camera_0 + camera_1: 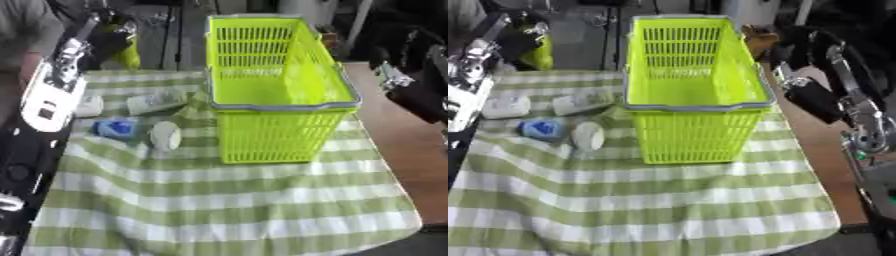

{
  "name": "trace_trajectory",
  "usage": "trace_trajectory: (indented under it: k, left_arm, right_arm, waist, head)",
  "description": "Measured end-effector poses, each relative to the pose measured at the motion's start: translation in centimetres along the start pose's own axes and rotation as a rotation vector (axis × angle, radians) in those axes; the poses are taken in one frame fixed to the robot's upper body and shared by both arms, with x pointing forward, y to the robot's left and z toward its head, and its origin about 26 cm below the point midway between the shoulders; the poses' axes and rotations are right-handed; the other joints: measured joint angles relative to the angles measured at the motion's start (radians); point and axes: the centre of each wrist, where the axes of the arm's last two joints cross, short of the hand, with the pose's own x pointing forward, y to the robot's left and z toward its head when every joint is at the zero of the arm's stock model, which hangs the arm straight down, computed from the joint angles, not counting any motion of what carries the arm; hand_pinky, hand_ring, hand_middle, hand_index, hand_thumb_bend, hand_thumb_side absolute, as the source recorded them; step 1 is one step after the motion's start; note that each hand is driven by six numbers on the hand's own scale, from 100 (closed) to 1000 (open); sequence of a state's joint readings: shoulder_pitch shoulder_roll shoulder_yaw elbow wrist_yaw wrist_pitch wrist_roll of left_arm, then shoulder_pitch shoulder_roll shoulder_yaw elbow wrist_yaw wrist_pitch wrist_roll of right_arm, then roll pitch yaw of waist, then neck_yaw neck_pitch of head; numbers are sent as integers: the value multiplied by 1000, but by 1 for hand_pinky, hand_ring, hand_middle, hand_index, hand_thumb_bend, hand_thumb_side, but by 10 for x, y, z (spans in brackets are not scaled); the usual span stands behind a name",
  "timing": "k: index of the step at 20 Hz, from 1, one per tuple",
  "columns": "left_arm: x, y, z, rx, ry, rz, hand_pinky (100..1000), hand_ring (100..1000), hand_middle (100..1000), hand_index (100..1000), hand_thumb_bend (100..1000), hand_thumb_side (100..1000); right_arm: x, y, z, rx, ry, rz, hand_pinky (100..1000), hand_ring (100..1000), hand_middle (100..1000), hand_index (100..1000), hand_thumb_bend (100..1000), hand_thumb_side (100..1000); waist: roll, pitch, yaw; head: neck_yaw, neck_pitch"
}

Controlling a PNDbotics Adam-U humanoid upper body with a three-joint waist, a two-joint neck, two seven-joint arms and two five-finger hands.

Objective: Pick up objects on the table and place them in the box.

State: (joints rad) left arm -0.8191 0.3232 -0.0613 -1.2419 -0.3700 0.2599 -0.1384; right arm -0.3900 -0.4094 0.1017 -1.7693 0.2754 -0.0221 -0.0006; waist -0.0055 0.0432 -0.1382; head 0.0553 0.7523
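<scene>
A lime green basket (280, 107) stands on the checked cloth, right of centre. Left of it lie a white round cup (164, 136) on its side, a blue thing (114, 129), a white bottle (156, 102) and a small white thing (88, 106). My left hand (107, 39) is raised at the far left corner of the table, beside a yellow-green object (129, 54). My right hand (787, 49) shows as a dark shape beside the basket's near right corner; its shape is unclear.
The green and white checked cloth (227, 200) covers the table, with bare brown wood (411, 150) along the right edge. My left arm (48, 100) runs up the left side. A brown thing (759, 37) sits behind the basket. Dark equipment stands beyond the table.
</scene>
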Motion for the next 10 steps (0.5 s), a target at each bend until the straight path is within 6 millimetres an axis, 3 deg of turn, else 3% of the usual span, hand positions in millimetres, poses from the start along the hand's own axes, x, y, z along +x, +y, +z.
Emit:
trace_trajectory:
  k: [10]
  left_arm:
    - [14, -55, -23, -74, -104, 80, 100, 667, 540, 730, 100, 571]
  right_arm:
    - [5, 5, -4, 25, -22, -14, 620, 574, 703, 856, 268, 582]
  waist:
    - [2, 0, -44]
  head:
    - [32, -10]
